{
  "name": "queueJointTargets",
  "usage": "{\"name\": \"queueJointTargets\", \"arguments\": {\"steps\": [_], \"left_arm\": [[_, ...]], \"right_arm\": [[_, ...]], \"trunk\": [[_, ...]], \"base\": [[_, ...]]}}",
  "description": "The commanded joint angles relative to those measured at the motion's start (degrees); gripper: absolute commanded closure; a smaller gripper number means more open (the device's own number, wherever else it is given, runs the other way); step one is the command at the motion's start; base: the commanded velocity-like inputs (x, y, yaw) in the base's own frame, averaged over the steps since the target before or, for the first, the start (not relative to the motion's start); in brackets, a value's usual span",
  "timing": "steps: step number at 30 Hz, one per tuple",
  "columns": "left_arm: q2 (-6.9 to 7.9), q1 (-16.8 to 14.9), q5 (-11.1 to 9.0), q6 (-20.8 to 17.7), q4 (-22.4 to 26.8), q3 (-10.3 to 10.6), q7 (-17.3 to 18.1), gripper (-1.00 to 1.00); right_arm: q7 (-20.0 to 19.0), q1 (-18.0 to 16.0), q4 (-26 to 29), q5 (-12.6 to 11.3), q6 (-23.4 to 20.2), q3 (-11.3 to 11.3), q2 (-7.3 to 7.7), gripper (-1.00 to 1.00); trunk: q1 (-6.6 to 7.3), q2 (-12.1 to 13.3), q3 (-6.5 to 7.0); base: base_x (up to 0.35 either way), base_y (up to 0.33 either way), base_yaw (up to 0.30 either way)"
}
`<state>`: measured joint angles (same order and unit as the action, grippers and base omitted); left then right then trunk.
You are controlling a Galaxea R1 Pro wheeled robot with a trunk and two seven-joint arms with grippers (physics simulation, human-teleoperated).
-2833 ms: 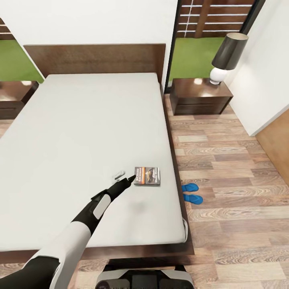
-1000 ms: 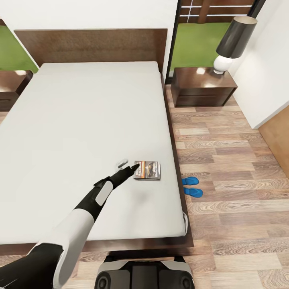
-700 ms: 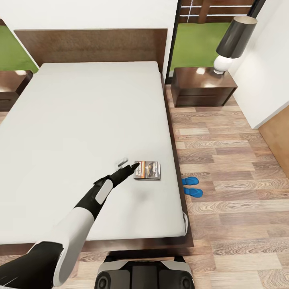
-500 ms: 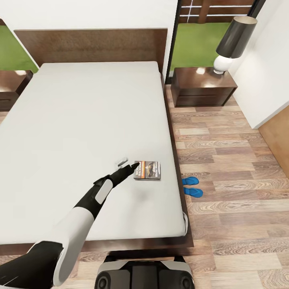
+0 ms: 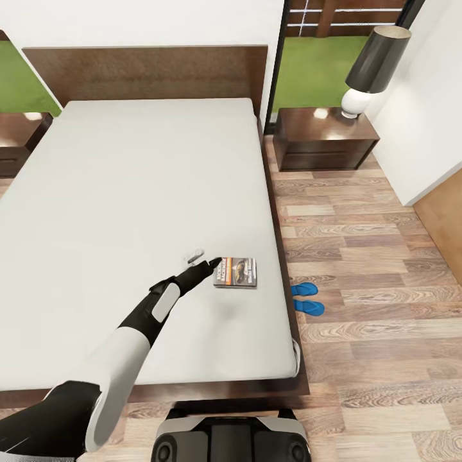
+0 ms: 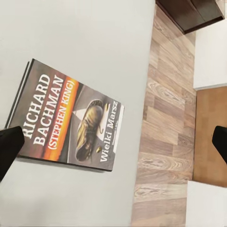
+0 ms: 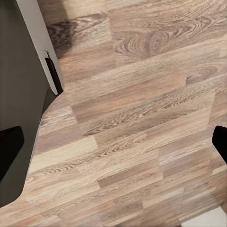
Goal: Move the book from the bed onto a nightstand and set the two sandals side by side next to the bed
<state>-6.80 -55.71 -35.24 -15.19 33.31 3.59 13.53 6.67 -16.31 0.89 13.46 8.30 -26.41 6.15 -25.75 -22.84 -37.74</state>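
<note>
The book (image 5: 235, 271) lies flat on the bed (image 5: 128, 192), just right of the frame's centre and close to the mattress's right edge, cover up with its orange band toward the arm. The left gripper (image 5: 204, 263) reaches across the mattress from the lower left and sits at the book's near edge, probably lined up to slide one finger under the thin spine. In the left wrist view its jaws stand wide apart, one dark fingertip (image 6: 8, 151) at the book's (image 6: 68, 118) corner and apparently touching it, nothing held. The two sandals (image 5: 307, 298) lie together on the floor beside the bed at centre right. The nightstand (image 5: 324, 144) stands at upper right, its lamp (image 5: 372, 67) leaving room beside it. In the right wrist view the right gripper (image 7: 113, 142) hangs over wood floor, jaws apart, empty.
</note>
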Motion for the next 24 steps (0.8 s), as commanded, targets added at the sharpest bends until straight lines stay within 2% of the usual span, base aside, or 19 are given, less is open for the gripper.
{"name": "queueJointTargets", "arguments": {"steps": [1,7,24], "left_arm": [[0.01,0.0,-0.5,-0.3,0.0,0.0,0.0,-1.0],[0.13,-1.2,-0.4,-0.4,0.1,0.1,-1.7,-1.0],[0.92,-3.3,-0.4,-0.4,0.0,-0.1,-3.5,-1.0]], "right_arm": [[0.2,0.0,-0.1,0.6,0.2,-0.5,0.01,-1.0],[0.2,0.0,-0.1,0.6,0.2,-0.5,0.01,-1.0],[0.2,0.0,-0.1,0.6,0.2,-0.5,0.01,-1.0]], "trunk": [[-0.03,-0.1,-0.06],[-0.03,-0.1,-0.06],[-0.03,-0.1,-0.06]], "base": [[0.0,0.0,0.0],[0.0,0.0,0.0],[0.0,0.0,0.0]]}}
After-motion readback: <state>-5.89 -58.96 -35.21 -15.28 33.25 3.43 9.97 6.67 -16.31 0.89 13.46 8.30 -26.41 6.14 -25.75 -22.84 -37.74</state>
